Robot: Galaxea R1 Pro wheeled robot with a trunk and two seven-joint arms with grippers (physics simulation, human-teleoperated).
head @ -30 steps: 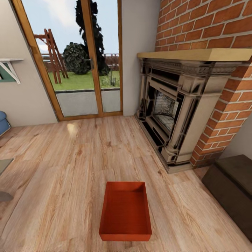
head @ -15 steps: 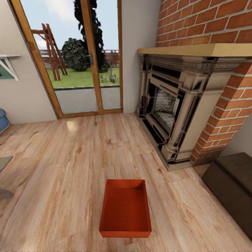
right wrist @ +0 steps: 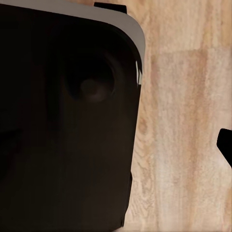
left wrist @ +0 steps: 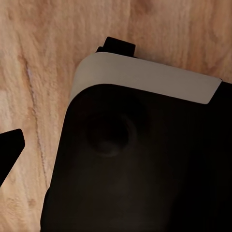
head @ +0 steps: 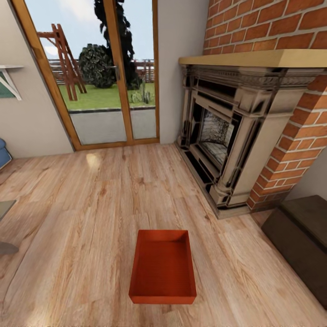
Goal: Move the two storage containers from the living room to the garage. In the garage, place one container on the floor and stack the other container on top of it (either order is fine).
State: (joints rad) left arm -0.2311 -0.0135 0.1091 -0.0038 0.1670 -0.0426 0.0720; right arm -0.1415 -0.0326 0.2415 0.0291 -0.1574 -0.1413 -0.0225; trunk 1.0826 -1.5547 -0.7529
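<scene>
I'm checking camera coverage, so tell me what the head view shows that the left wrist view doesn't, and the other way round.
The head view shows one red-orange storage container lying open on the planks, the brick fireplace, the glass garden door and a dark ottoman. The left wrist view shows, close up, a black robot body panel with a pale rim. Both show the light wood-plank floor.

container [head: 162,268]: matt red-orange plastic, smooth | floor [head: 91,213]: light wood planks, slight sheen | fireplace [head: 272,41]: rough brick, wood mantel [head: 254,58]
</scene>
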